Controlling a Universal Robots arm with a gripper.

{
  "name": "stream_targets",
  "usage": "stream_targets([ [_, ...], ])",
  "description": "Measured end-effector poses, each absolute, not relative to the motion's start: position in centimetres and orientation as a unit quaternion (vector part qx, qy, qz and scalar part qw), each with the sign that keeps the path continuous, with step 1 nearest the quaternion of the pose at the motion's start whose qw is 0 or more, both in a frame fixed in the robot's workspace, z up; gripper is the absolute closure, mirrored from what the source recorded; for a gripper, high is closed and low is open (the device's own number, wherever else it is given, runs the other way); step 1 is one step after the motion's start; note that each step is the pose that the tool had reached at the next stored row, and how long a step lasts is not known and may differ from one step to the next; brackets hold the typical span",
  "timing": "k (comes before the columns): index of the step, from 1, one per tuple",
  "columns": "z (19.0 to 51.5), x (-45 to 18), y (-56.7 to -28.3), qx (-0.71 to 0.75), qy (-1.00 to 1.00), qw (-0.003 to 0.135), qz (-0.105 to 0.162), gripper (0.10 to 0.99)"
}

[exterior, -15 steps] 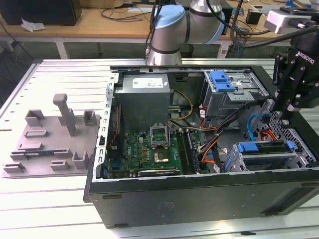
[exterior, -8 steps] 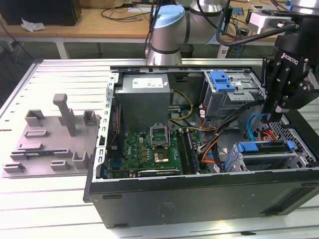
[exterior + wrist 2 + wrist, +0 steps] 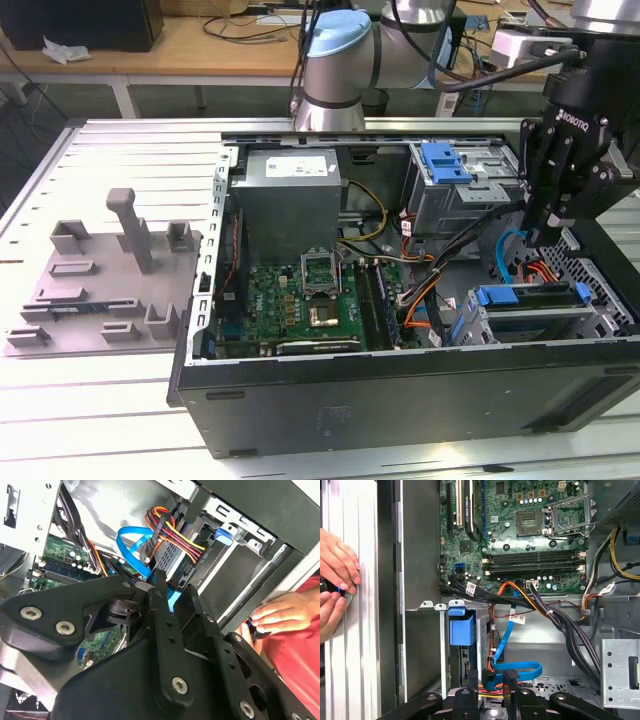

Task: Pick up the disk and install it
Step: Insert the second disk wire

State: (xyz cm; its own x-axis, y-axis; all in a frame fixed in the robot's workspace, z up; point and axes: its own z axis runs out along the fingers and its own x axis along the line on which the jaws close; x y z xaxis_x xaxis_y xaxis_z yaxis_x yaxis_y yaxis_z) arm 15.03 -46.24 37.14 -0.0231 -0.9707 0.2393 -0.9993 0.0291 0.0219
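Observation:
The disk (image 3: 535,299) lies flat in the lower drive cage at the front of the open computer case (image 3: 400,390), on the exterior view's right. Its bright blue bracket tab (image 3: 497,295) faces the motherboard. The same blue tab (image 3: 461,627) shows in the first wrist view, and the tab (image 3: 223,534) shows again in the second wrist view. My gripper (image 3: 535,238) hangs just above and behind the cage, beside a blue flat cable (image 3: 520,670). A gap shows between its fingers (image 3: 472,682) in both wrist views. The gripper (image 3: 175,600) is partly closed on the blue cable.
A grey power supply box (image 3: 290,195) and the motherboard (image 3: 300,300) fill the case's middle. An upper cage carries a bare blue tab (image 3: 445,162). Bundled cables (image 3: 560,615) run beside the gripper. A person's hands (image 3: 335,585) rest outside the case wall. A grey fixture plate (image 3: 100,285) lies on the exterior view's left.

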Motion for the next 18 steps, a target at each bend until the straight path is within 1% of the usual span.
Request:
stream_targets([
  [2,37.06,15.02,-46.07,0.692,-0.711,0.097,0.080,0.749],
  [14,36.83,15.01,-46.07,0.680,-0.722,0.099,0.079,0.749],
  [18,36.78,15.01,-46.07,0.675,-0.726,0.103,0.080,0.749],
])
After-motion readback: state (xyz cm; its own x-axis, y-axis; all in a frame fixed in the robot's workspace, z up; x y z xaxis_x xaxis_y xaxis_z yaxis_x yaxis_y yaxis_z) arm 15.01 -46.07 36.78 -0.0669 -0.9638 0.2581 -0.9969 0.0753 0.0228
